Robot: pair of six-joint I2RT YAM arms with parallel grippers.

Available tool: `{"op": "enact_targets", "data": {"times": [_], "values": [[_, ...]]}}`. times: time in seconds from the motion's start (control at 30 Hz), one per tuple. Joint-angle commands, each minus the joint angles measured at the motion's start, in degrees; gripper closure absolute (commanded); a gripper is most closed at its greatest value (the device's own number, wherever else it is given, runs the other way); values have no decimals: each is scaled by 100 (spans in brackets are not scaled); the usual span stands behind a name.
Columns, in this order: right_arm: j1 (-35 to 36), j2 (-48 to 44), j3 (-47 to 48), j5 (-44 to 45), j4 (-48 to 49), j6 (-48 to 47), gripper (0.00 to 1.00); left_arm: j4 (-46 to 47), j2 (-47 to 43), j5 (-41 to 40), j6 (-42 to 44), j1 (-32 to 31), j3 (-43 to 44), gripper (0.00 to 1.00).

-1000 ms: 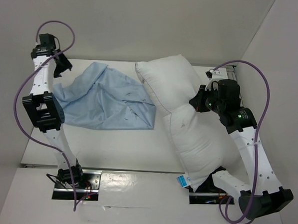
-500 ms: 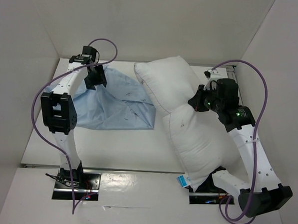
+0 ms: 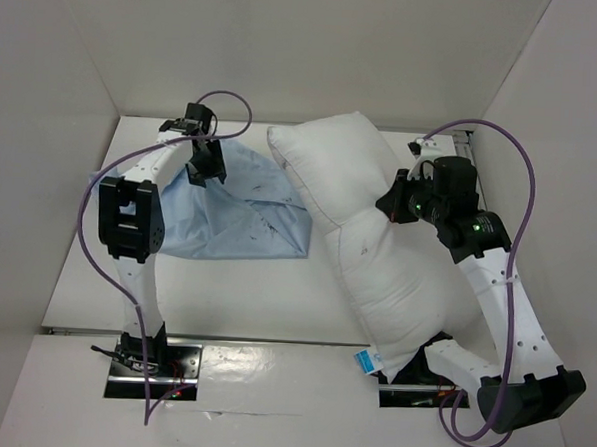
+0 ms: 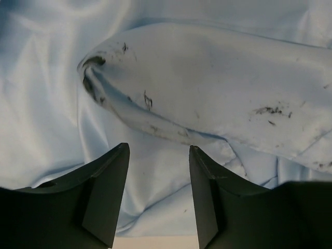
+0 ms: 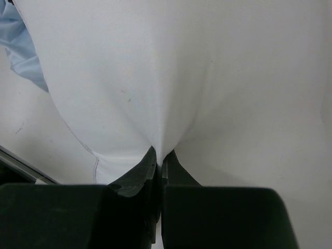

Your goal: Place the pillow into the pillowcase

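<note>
The white pillow (image 3: 378, 238) lies diagonally on the right half of the table, a blue-and-white tag (image 3: 367, 361) at its near corner. My right gripper (image 3: 392, 205) is shut on a pinch of the pillow's cover at its waist; in the right wrist view the fabric (image 5: 166, 78) puckers into the closed gripper (image 5: 162, 155). The light blue pillowcase (image 3: 234, 205) lies crumpled at the back left. My left gripper (image 3: 203, 168) hovers over its middle, open; in the left wrist view the left gripper (image 4: 158, 150) frames wrinkled pillowcase folds (image 4: 207, 104) with nothing between the fingers.
White walls enclose the table on the left, back and right. A metal rail (image 3: 453, 143) sits at the back right corner behind the right arm. Purple cables (image 3: 86, 262) loop off both arms. Bare table (image 3: 244, 301) lies in front of the pillowcase.
My left arm has swung from the far left wall rightward over the pillowcase, gripper staying open. The right gripper and pillow have stayed put.
</note>
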Motion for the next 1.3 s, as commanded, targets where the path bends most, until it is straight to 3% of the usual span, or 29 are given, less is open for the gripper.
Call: {"op": "enact_targets", "data": {"times": [0.0, 0.1, 0.2, 0.23, 0.27, 0.47, 0.87, 0.9, 0.93, 0.97, 1.0, 1.13, 1.2, 1.27], "values": [[-31, -60, 224, -187, 493, -51, 100, 164, 405, 17, -136, 36, 248, 39], [-31, -60, 224, -187, 492, -51, 100, 225, 520, 148, -136, 36, 406, 47], [-31, -60, 224, -187, 492, -103, 100, 147, 582, 149, -136, 36, 495, 78], [-31, -60, 224, -135, 492, -104, 100, 85, 443, 149, -136, 36, 495, 98], [-31, -60, 224, -134, 492, -104, 100, 85, 346, 149, -136, 36, 495, 100], [-31, -112, 224, -134, 439, -104, 100, -213, -568, 61, -31, -17, -102, 100], [-84, -51, 171, -248, 492, -209, 100, -512, -2730, 764, -531, -254, -3088, 99], [-84, -51, 171, -196, 492, -209, 100, -513, -3027, 851, -584, -254, -3222, 92], [-84, -51, 171, -196, 492, -209, 100, -513, -3144, 930, -672, -315, -3301, 78], [-84, -51, 171, -196, 544, -209, 100, -626, -3232, 853, -673, -377, -3302, 66], [-84, -51, 171, -248, 545, -209, 100, -627, -3389, 800, -725, -378, -3215, 48], [-84, -51, 119, -301, 606, -209, 100, -873, -3514, -68, -725, -483, -2460, 34], [-84, -103, 119, -301, 606, -209, 100, -804, -3427, -124, -577, -483, -2012, 37], [-84, -104, 119, -301, 606, -209, 100, -742, -3060, -124, -401, -544, -1626, 53]]}}
